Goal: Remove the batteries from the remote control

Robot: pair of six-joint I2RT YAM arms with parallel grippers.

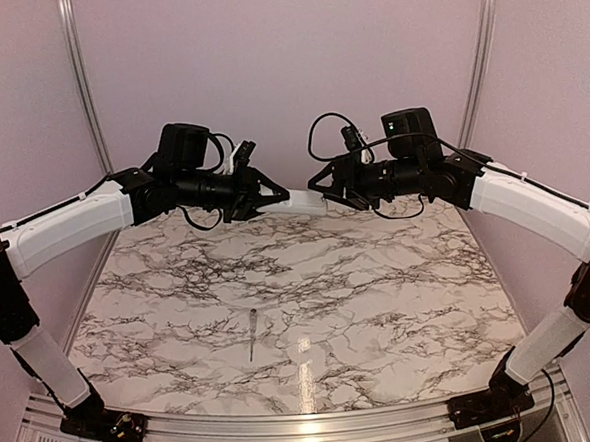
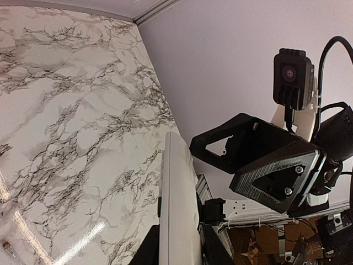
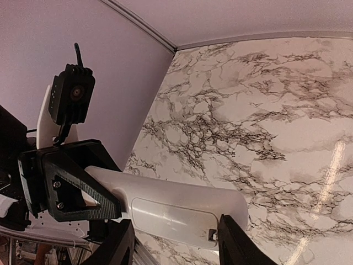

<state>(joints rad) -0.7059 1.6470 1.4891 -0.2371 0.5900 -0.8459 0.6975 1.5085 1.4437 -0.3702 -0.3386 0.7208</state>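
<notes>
Holding the remote control (image 1: 299, 203) up in the air, both arms meet over the far half of the marble table (image 1: 380, 296), well above its surface. Left gripper (image 1: 271, 196) pinches the left end of the white bar; the left wrist view has the bar running straight out from between the dark fingers, edge-on, and gripped firmly. Right gripper (image 1: 321, 191) sits at the bar's opposite end. In the right wrist view its two fingers (image 3: 118, 245) flank the bar from either side, the one on the right of that view close against the edge by a small latch (image 3: 212, 234). Whether both pads actually press the plastic, cannot tell. The remote lies roughly level between the two grippers, spanning the short gap from one to the other. The face turned toward the right wrist camera carries a rounded rectangular cover panel (image 3: 171, 212), seated flush with the body. The batteries themselves are not visible from any view. A thin pale pen-like tool (image 1: 253, 334) lies alone on the marble, nearer the arm bases, well apart from the remote and both grippers.
</notes>
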